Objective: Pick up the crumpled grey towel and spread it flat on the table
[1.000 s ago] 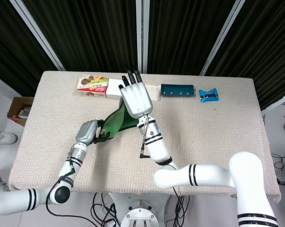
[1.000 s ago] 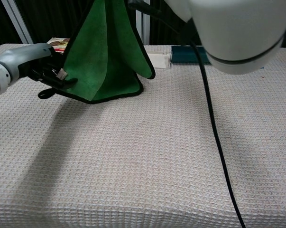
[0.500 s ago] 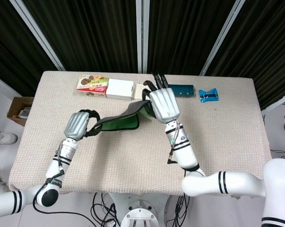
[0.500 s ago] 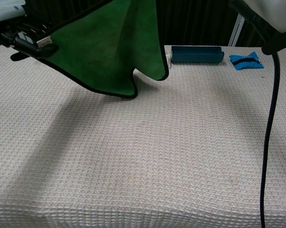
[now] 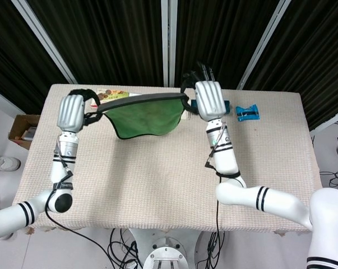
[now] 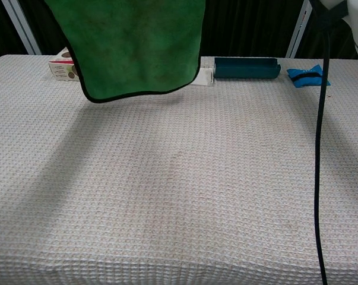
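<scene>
We hold the soft, light green towel (image 5: 146, 115) by its top corners, left robot hand (image 5: 70, 112) and right robot hand (image 5: 209, 100) both clamped, above the worktop (image 5: 157, 174).

White black-banded arms, silver hands, black cables.
</scene>
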